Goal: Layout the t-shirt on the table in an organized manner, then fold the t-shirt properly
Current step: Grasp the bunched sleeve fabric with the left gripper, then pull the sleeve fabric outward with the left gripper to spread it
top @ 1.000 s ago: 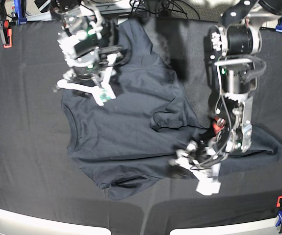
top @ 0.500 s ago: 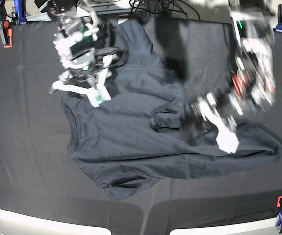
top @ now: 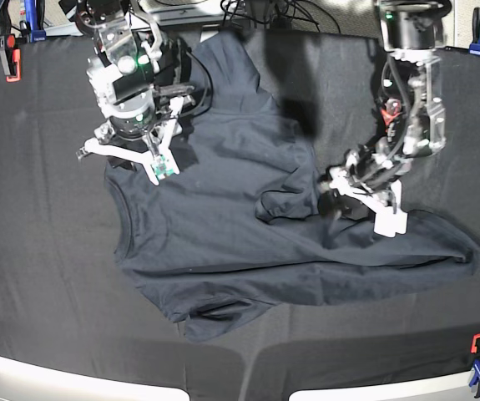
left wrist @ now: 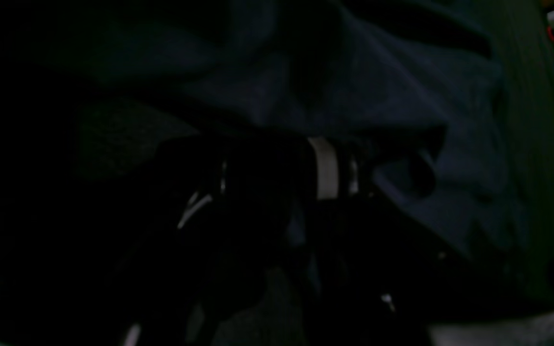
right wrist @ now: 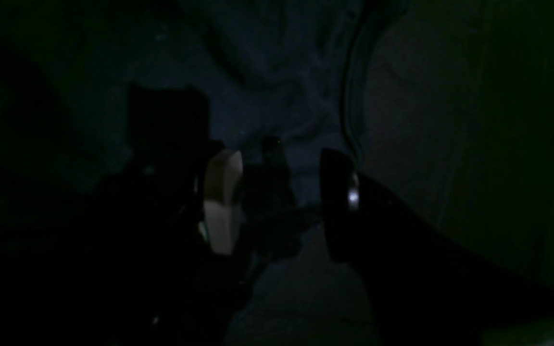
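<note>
Bright base view; wrist views near-black.

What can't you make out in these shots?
- Left wrist: too dark to tell whether the left end effector pinches the shirt.
- Base: shirt's upper edge hidden behind the right end effector.
- Base: the table is cut off at the left edge.

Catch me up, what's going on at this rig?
Two arms are working a dark t-shirt spread crumpled on the table. The left tool is down at a bunched fold mid-shirt; whether it grips cloth is unclear. The right tool is open over the shirt's far edge. The shirt is neither flat nor folded yet.
</note>
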Action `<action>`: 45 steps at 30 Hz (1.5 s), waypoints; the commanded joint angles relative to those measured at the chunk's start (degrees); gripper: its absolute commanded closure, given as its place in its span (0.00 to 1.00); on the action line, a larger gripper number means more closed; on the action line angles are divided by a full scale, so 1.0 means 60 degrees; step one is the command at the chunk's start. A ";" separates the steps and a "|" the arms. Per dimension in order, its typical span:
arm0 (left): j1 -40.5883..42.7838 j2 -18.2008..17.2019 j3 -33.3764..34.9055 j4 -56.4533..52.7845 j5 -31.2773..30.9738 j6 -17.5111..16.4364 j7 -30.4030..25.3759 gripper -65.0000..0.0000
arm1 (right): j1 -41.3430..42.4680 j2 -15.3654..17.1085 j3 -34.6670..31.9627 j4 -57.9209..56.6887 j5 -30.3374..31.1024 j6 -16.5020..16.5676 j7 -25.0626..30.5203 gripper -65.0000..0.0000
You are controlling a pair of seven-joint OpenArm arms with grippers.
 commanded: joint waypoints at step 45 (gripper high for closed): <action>0.4135 -0.2014 -0.5745 0.3610 -0.0149 -0.0729 0.1286 1.00 | 0.0084 0.0029 0.0044 0.0171 -0.0117 -0.0073 0.0583 0.60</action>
